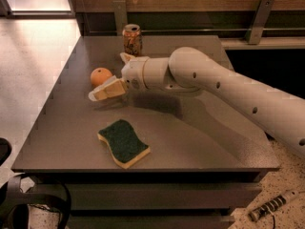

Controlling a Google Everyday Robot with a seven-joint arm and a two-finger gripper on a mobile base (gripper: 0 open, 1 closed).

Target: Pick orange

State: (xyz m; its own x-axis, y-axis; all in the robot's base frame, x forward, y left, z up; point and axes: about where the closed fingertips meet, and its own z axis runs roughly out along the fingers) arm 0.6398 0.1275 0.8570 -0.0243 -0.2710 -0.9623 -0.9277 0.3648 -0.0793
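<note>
Currently cream-coloured gripper (pixel 107 90) low over dark grey matte flat table (pixel 205 142), tip toward table's left edge. Spread, not pressed together.

Small round smooth orange (pixel 101 75) just beyond gripper, on far side; touching or not, cannot tell. Round, so no long axis; direction of stem dimple not readable.

Orange-brown patterned metal drink can (pixel 132 39) upright, farther behind gripper, near back edge.

Green-topped yellow wavy sponge (pixel 124 143) flat, on near side of gripper, close to front edge.

Open tabletop under white smooth rounded arm (pixel 214 80).
</note>
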